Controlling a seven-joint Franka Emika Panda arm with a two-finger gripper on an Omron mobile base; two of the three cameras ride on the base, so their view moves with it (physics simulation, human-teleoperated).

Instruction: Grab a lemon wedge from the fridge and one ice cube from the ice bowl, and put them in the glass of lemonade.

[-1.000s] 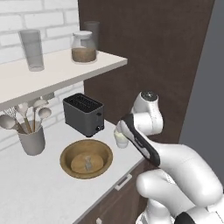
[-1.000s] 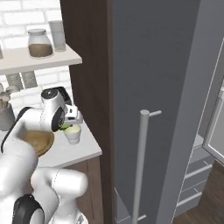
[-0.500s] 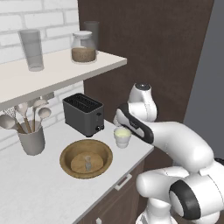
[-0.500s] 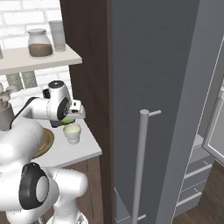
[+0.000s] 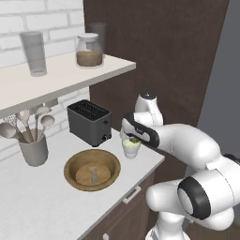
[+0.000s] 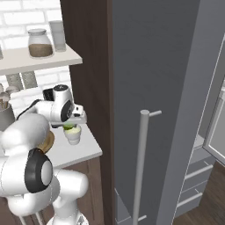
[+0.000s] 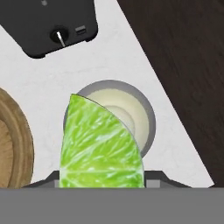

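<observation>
My gripper (image 5: 133,138) is shut on the lemon wedge (image 5: 134,140), a yellow-green piece held just above the glass of lemonade (image 5: 131,149). From the right base view the wedge (image 6: 69,128) hangs at the rim of the whitish cup (image 6: 73,136), under the gripper (image 6: 71,125). Looking along the hand, the wedge (image 7: 100,140) covers the left part of the cup (image 7: 133,114), whose pale liquid shows beside it. The wooden ice bowl (image 5: 92,169) lies left of the cup with an ice cube (image 5: 94,176) in it. The grey fridge (image 6: 162,88) stands to the right, door open.
A black toaster (image 5: 89,123) stands behind the cup and a grey utensil holder (image 5: 33,150) at the far left. A shelf (image 5: 61,75) above carries a tumbler (image 5: 33,53) and a jar (image 5: 89,50). A dark cabinet wall (image 5: 159,56) borders the counter's right end.
The arm has swung round and the hand has come down a little over the cup. The lemon wedge has stayed in the grip.
</observation>
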